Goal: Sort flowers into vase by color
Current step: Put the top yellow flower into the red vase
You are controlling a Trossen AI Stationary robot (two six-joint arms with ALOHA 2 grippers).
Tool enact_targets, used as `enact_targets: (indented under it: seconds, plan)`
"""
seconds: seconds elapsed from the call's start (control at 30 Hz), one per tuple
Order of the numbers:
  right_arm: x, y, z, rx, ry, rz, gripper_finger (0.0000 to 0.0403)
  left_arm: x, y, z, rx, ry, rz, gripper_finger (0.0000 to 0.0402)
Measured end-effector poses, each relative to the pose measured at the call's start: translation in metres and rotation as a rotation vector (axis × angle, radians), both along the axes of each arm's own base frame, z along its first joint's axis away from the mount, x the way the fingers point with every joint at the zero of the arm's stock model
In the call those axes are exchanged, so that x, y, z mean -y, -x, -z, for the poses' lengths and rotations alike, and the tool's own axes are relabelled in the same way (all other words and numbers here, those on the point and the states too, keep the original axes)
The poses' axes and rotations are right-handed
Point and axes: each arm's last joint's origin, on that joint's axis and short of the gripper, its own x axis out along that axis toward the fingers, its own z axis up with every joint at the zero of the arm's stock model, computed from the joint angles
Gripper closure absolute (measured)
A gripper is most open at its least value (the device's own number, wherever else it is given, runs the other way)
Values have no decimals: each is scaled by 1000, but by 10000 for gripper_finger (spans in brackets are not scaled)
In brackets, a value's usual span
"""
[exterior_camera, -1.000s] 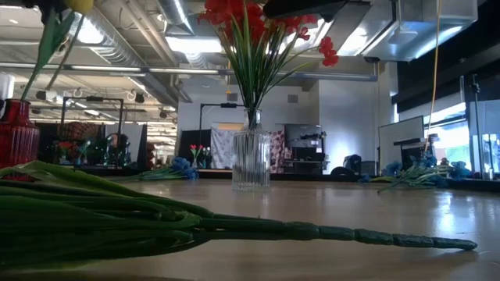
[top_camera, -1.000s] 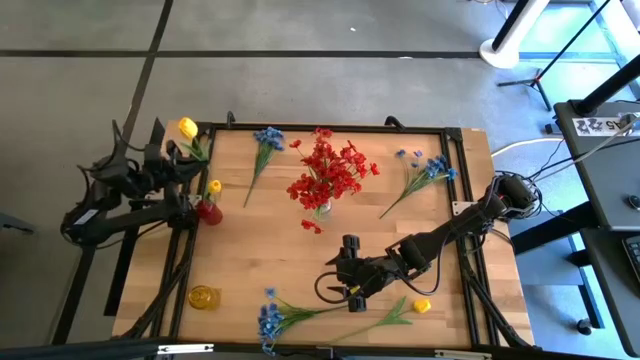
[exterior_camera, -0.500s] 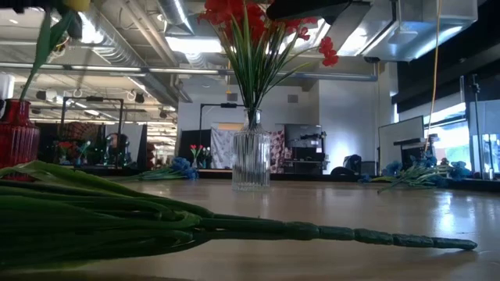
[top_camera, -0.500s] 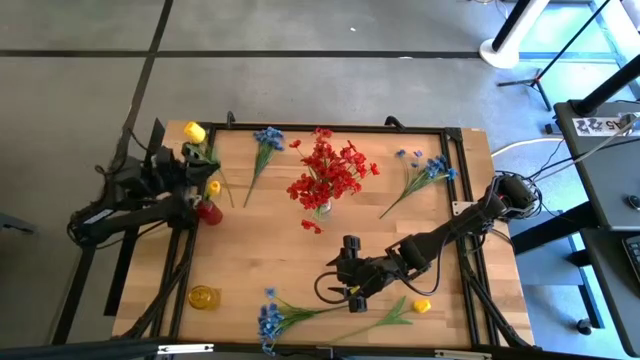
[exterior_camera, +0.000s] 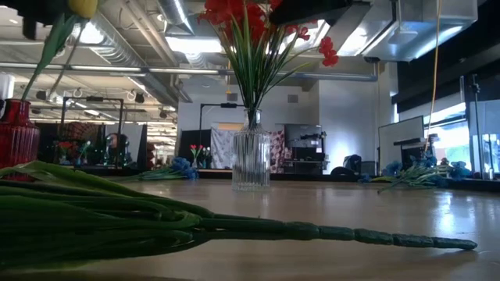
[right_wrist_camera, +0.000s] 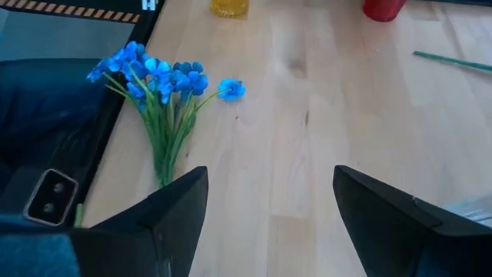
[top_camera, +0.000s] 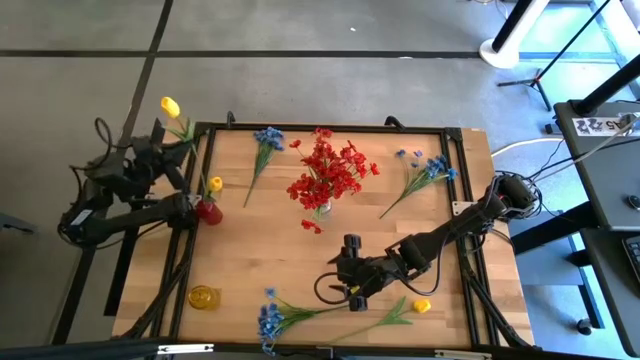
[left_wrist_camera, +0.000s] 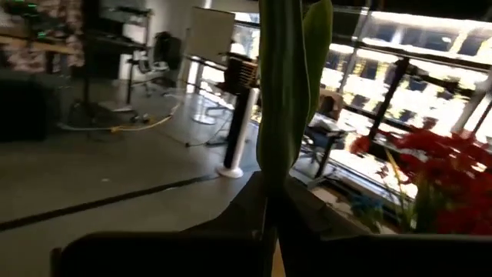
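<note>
Sorting in progress; 1 yellow bloom held aloft at the table's far-left corner.

Nearest: right gripper [top_camera: 352,283], fingers spread and empty, hovered over the front edge above a blue spray [right_wrist_camera: 157,85], probably staged to take it. Mid-table: clear vase [top_camera: 321,209] already filled with red flowers [top_camera: 330,170]. Farthest: left gripper [top_camera: 150,152], pinching a yellow flower [top_camera: 171,106] by its stem, raised beyond the red vase [top_camera: 208,210], likely for lowering it in.
</note>
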Motion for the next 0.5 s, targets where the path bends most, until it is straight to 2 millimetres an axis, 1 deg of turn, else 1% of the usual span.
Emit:
enact_targets:
  seconds: [0.1,0.17,0.3,0.5]
  plan:
    - [0,0,0,4,12,5,123,0,2,0,21,26,-39,390]
    - [0,0,0,4,13,6,123,0,1,0,32,39,-26,390]
    - [0,0,0,5,31,-7,123,-1,-10,8,38,80,43,390]
    - [3,-1,0,0,36,0,123,-1,-11,7,65,74,49,390]
